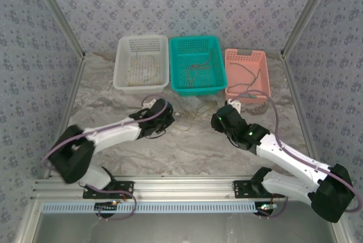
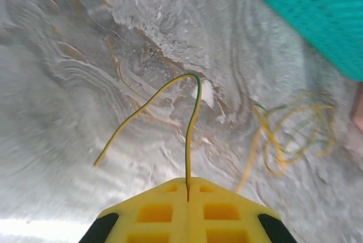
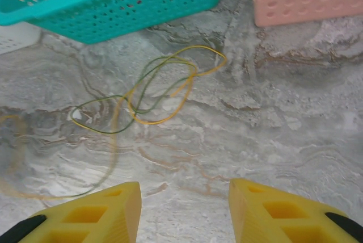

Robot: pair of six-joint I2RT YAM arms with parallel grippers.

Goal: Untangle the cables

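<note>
Over the table (image 2: 85,55), left hand (image 2: 188,189) pinches a yellow-green cable (image 2: 193,118); right hand (image 3: 184,189) gapes.

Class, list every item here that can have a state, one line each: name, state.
left gripper: shut on yellow-green wire
right gripper: open, holding nothing
yellow-green wire: pinched, free end arching out
cable tangle: loose, looped on the table
teal basket: upright, wires inside
pink basket: upright, dark wire inside

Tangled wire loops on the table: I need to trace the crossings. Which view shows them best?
Right wrist view: the loops lie sharp and close ahead of the open fingers. Left wrist shows them blurred at the right; top external shows faint threads.
</note>
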